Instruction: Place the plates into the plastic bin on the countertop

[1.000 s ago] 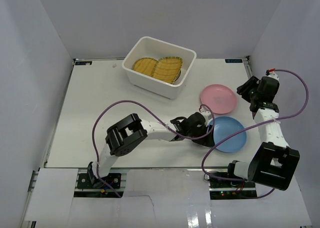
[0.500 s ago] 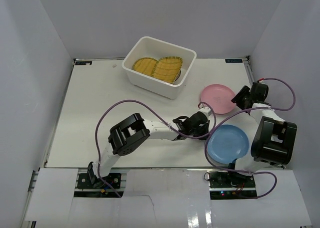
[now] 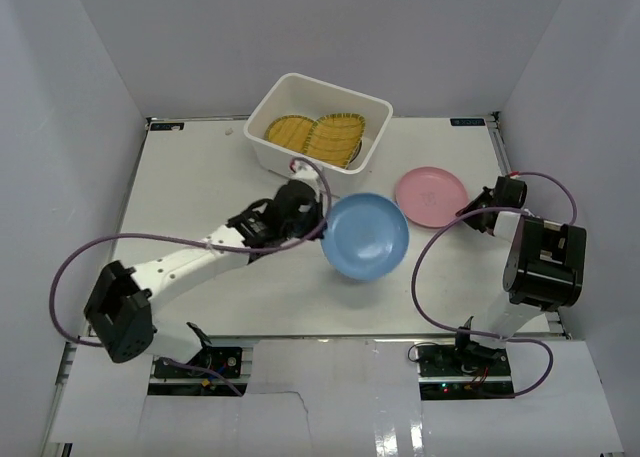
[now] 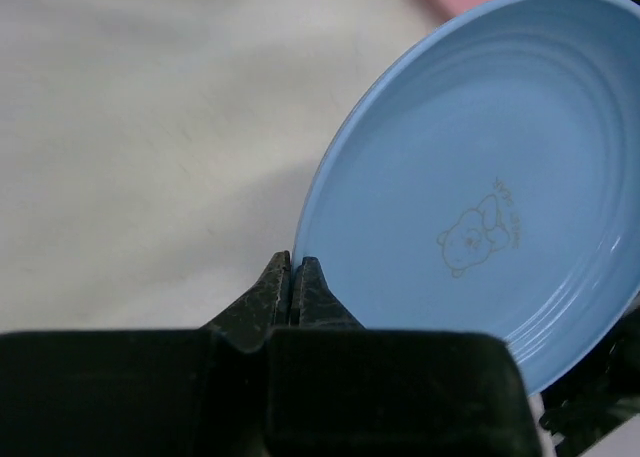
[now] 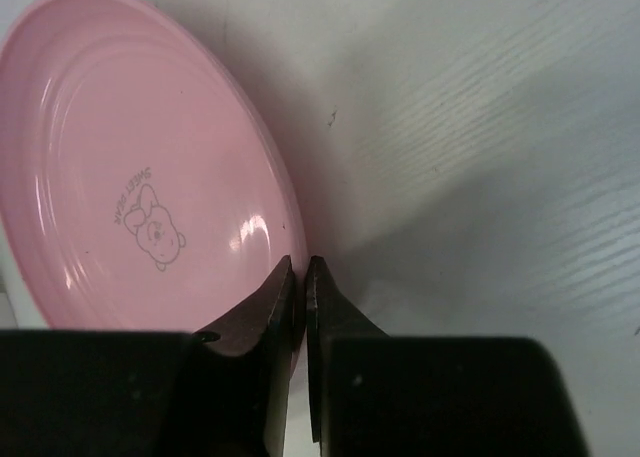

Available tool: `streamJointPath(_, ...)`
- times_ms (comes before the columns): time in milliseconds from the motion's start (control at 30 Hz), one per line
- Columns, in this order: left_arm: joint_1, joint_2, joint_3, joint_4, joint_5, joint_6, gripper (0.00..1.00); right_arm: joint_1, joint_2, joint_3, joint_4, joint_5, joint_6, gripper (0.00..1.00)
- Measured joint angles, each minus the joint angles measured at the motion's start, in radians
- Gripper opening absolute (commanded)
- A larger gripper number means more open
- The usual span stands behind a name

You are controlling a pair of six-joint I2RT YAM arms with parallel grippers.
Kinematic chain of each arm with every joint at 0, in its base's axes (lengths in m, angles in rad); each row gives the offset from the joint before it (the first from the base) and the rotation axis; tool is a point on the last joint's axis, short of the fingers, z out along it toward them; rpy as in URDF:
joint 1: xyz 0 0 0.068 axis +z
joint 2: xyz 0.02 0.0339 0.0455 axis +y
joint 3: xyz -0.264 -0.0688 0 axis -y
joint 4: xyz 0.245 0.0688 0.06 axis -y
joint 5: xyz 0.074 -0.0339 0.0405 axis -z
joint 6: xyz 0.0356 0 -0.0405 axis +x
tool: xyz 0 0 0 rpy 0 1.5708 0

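My left gripper (image 3: pixel 316 222) (image 4: pixel 293 265) is shut on the rim of the blue plate (image 3: pixel 366 236) (image 4: pixel 480 177), which hangs tilted above the countertop (image 3: pixel 190 197) just in front of the plastic bin (image 3: pixel 318 172). Two yellow woven-look plates (image 3: pixel 316 136) lie inside the bin. The pink plate (image 3: pixel 431 196) (image 5: pixel 130 167) lies on the countertop at the right. My right gripper (image 3: pixel 474 217) (image 5: pixel 303 269) is shut on its right rim, one finger over it and one under.
White walls enclose the table on the left, back and right. A dark rail (image 3: pixel 496 142) runs along the front edge close to the right arm. Purple cables (image 3: pixel 440 247) loop over the surface near both arms.
The left arm swung left and back, carrying the blue plate from the front right toward the bin. The right gripper closed on the pink plate's rim, and that plate shifted slightly left.
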State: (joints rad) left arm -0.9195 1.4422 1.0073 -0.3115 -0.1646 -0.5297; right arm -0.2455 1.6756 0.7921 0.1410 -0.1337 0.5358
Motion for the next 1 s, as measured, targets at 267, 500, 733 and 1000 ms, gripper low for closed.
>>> streamJointPath(267, 0.332, -0.04, 0.395, -0.031, 0.019, 0.084, 0.0, 0.0, -0.315, -0.111, -0.011, 0.008, 0.043, 0.08)
streamJointPath(500, 0.509, 0.388, 0.851, -0.056, 0.1, 0.122, 0.0, 0.024, -0.609, -0.033, 0.005, -0.038, 0.033, 0.08)
streamJointPath(733, 0.571, 0.799, 1.135, -0.217, 0.113, 0.146, 0.6, 0.29, -0.487, 0.299, -0.059, -0.028, -0.032, 0.08)
streamJointPath(1000, 0.592, 0.681, 1.008, -0.221, 0.182, 0.128, 0.98, 0.55, -0.109, 0.679, -0.116, 0.106, -0.116, 0.08)
